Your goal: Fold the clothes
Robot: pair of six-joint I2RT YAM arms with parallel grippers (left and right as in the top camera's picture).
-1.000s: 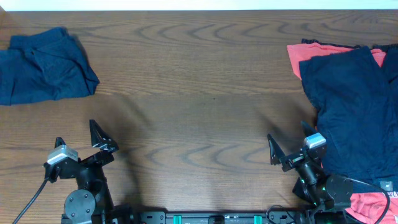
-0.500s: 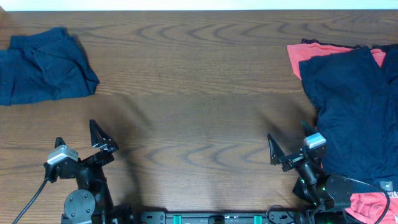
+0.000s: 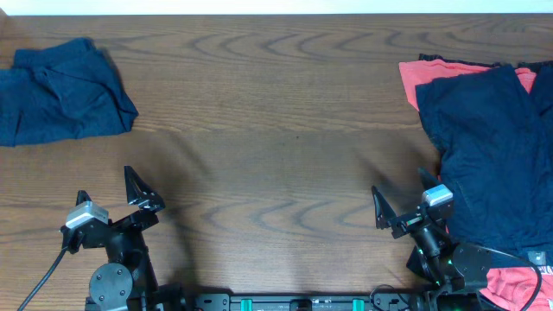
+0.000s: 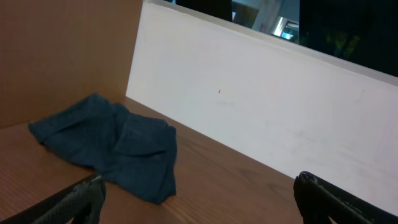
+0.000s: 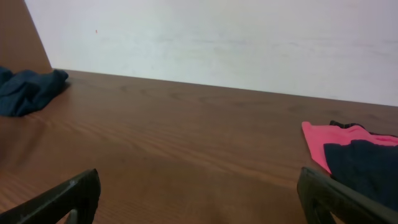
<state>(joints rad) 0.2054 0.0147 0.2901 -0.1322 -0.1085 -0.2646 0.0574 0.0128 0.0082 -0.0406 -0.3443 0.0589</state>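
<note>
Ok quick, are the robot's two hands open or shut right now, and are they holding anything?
Left gripper: open, holding nothing.
Right gripper: open, holding nothing.

Both arms matte black. Left gripper [image 3: 105, 188] and right gripper [image 3: 402, 194]: black triangular fingers [image 3: 138, 190], with a silver-grey block [image 3: 89, 214] behind each. Left base: round joint housing [image 3: 112, 281] with small screws, black cable [image 3: 43, 276] trailing off. Right arm: green LEDs [image 3: 446, 257] lit.
</note>
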